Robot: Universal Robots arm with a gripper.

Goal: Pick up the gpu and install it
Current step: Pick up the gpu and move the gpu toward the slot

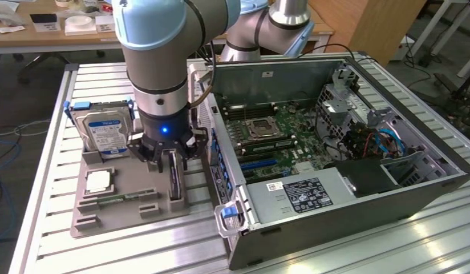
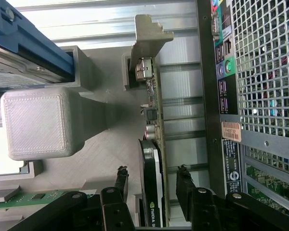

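Observation:
The gpu (image 1: 175, 184) stands on edge in a slot of the grey holder tray (image 1: 128, 220). In the wrist view its black cooler and green board edge (image 2: 153, 159) run toward a pale metal end bracket (image 2: 147, 38). My gripper (image 1: 171, 161) hangs straight down over the card. In the wrist view the gripper (image 2: 151, 169) is open, with one black finger on each side of the card. A small gap shows on both sides, so the fingers (image 2: 183, 180) are not touching it.
A silver hard drive (image 1: 107, 134) in a blue bracket stands at the tray's far end. A processor (image 1: 100, 181) and a memory stick (image 1: 122, 198) lie in the tray. The open computer case (image 1: 349, 222) with its motherboard (image 1: 277, 140) stands close on the exterior view's right.

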